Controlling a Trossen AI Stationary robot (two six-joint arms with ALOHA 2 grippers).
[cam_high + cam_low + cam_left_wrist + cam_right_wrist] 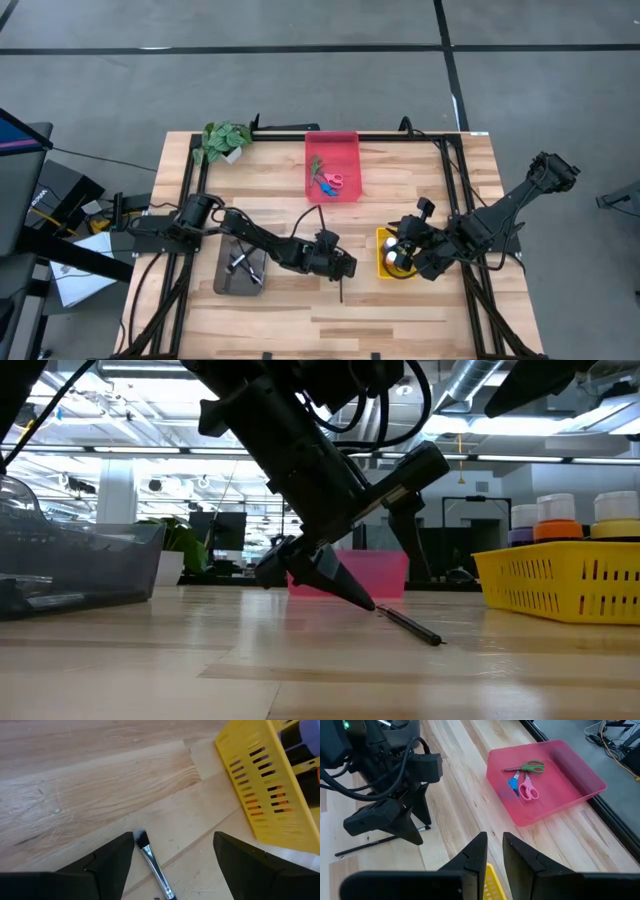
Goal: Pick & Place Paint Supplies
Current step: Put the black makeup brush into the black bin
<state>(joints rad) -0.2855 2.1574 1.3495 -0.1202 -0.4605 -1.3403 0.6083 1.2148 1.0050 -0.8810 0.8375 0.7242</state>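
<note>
Overhead, ducts hang above wooden table.

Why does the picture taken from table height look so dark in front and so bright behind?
In the low view, bright ceiling lights behind backlight the left claw, leaving it nearly a silhouette above the brush, with the near tabletop blurred. In the high view, light is even and shadows are soft.

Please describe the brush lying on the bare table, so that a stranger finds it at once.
Start at the yellow tray near the table's right side. Just left of it, the left pincer stands open over a thin dark brush lying flat on the wood. It is the only loose item on the bare table; the other brushes lie in the grey tray.
</note>
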